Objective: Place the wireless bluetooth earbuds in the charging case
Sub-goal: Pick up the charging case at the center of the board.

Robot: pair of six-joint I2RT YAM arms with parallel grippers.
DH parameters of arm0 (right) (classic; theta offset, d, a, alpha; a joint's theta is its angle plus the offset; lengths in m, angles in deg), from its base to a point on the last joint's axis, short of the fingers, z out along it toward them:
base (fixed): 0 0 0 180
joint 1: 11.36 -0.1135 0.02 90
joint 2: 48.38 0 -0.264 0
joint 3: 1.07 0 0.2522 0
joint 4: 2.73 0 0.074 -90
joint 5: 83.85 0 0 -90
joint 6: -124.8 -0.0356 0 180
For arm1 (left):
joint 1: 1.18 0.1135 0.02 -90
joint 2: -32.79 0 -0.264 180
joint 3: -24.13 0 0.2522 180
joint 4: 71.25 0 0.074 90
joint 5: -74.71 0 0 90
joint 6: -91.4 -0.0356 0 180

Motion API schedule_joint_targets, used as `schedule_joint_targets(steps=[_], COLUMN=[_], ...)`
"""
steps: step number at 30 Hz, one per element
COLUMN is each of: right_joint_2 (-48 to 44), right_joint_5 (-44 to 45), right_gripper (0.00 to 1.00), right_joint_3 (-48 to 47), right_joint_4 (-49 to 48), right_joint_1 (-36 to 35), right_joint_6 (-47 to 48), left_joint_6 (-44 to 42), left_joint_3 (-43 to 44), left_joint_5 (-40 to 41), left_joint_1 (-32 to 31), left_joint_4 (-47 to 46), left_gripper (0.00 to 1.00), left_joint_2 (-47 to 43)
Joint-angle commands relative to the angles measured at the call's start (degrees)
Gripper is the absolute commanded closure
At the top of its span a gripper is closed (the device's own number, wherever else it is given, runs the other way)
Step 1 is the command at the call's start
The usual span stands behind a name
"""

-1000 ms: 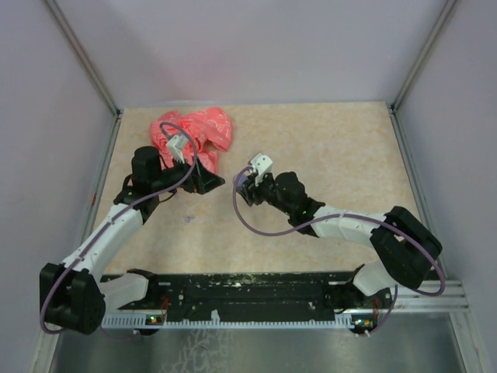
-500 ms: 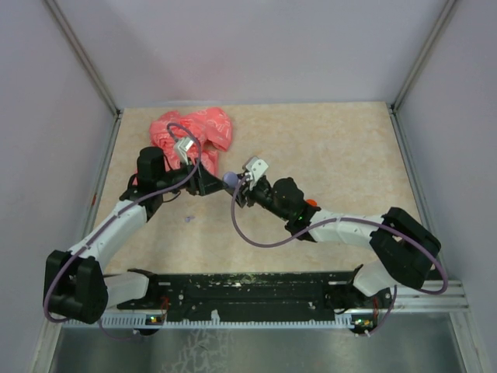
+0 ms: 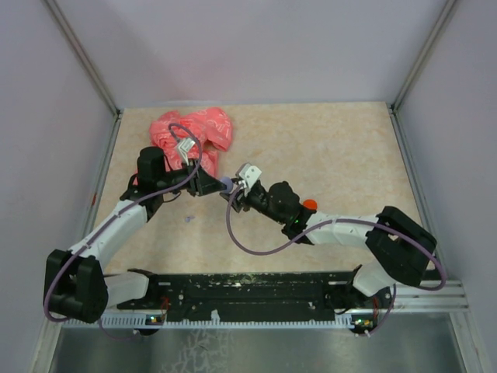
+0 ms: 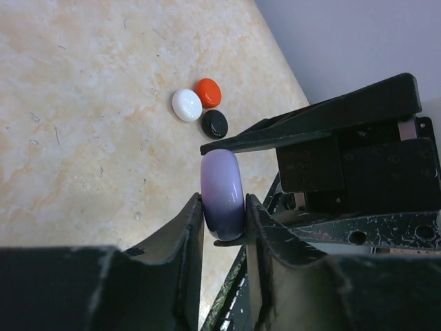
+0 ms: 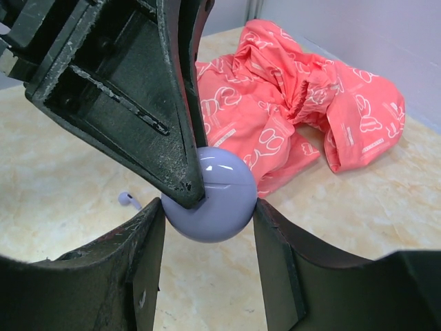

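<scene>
The pale purple round charging case (image 5: 222, 201) hangs closed above the table between both arms. My right gripper (image 5: 209, 207) is shut on it across its width. My left gripper (image 4: 224, 204) comes from the other side, its fingers pressed against the case's (image 4: 222, 185) two flat faces. In the top view the two grippers meet at the case (image 3: 225, 184) near the table's middle left. One pale purple stemmed earbud (image 5: 126, 200) lies on the table below the case. No other earbuds show.
A crumpled pink printed bag (image 3: 194, 134) lies at the back left, just behind the grippers. A white disc (image 4: 187, 105), a red disc (image 4: 207, 92) and a black disc (image 4: 214, 123) sit together on the table beside the right arm.
The right arm has carried the case leftward to the left gripper. The left jaws, wide apart a second ago, have closed onto the case's faces.
</scene>
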Motion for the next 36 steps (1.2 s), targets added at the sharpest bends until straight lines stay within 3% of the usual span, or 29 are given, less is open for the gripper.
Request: schedule_joint_targets(steps=[1,4,9,18,22,27,32,36], right_joint_2=[0.9,0.7,-2.6,-8.9,-9.2,-9.4,-8.1,-9.4], right_joint_5=[-2.0,-2.8,-5.3,-25.2,-33.4,-39.6,-43.6,-44.1], right_gripper=[0.60,0.54,0.42,0.36,0.36,0.36,0.37,0.38], right_joint_3=[-0.9,-0.9,-1.9,-3.5,-4.1,-3.9,-5.2,-2.3], right_joint_4=[-5.2,-4.5,3.7,16.1,17.5,16.5,22.4,18.6], right_joint_1=[-1.0,-1.0,0.2,9.8,13.2,16.2,16.8,17.1], right_joint_6=[1.2,1.2,2.1,-3.0,-6.7,-10.3,-9.3,-9.8], left_joint_6=[-0.9,-2.0,-5.3,-10.2,-16.7,-26.7,-29.2,-31.3], left_joint_3=[0.0,0.5,1.1,1.7,2.2,2.5,2.5,2.8], left_joint_5=[-0.8,-1.6,-3.0,-6.9,-6.9,-3.1,-6.2,-8.1], left_joint_1=[0.4,0.4,0.4,-0.2,-2.1,-4.7,-5.1,-5.3], left_joint_4=[-1.7,-1.1,-0.2,-0.1,2.6,7.3,7.1,6.9], left_gripper=[0.74,0.88,0.99,0.98,0.95,0.95,0.96,0.96], left_joint_2=[0.2,0.1,-1.3,-3.2,-4.9,-7.4,-7.7,-7.3])
